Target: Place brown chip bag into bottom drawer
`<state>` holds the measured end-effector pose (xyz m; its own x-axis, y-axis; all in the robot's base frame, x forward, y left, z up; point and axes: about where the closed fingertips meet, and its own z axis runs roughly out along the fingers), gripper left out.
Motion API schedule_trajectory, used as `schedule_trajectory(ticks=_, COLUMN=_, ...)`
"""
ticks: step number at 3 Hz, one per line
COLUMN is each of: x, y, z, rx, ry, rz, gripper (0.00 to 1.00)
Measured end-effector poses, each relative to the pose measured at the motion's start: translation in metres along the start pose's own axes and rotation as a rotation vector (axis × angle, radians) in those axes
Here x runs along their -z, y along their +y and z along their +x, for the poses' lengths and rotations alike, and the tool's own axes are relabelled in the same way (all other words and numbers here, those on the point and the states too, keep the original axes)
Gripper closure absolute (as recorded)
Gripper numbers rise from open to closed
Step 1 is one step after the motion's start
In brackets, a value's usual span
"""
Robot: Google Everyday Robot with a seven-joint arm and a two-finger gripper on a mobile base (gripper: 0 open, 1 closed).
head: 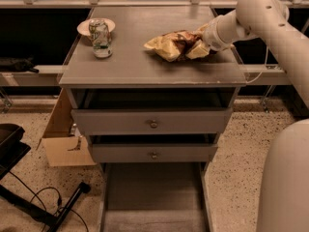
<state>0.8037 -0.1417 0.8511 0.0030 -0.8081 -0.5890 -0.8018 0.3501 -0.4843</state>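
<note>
crinkled brown chip bag (pixel 175 45), pale yellow ends, on cabinet top (pixel 135 64); hand (pixel 206 38) at one end, grip unclear.

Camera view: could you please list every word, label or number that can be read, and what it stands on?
No text can be read.
Soda can: printing too blurred to read.
Brown chip bag: lettering too blurred to read.
Tool, at the bag's right end over the cabinet top: no marking visible.
</note>
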Motion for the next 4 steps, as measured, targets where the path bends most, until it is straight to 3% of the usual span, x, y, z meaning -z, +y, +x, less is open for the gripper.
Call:
schedule_trajectory(ticks=1, x=0.000, y=0.000, z=0.000, rx=0.000, ry=0.000, rz=0.000, gripper=0.94)
schedule_trajectory(ticks=2, x=0.037, y=-0.024, z=-0.013, rx=0.040, ry=-0.014, rz=0.050, gripper=1.00)
schedule_trajectory(ticks=3, x=0.101, y=-0.031, z=-0.024, rx=0.066, ry=-0.015, rz=0.084, gripper=1.00)
schedule_trajectory(ticks=4, x=0.170, y=-0.012, z=-0.029, rx=0.069, ry=-0.027, rz=0.070, gripper=1.00)
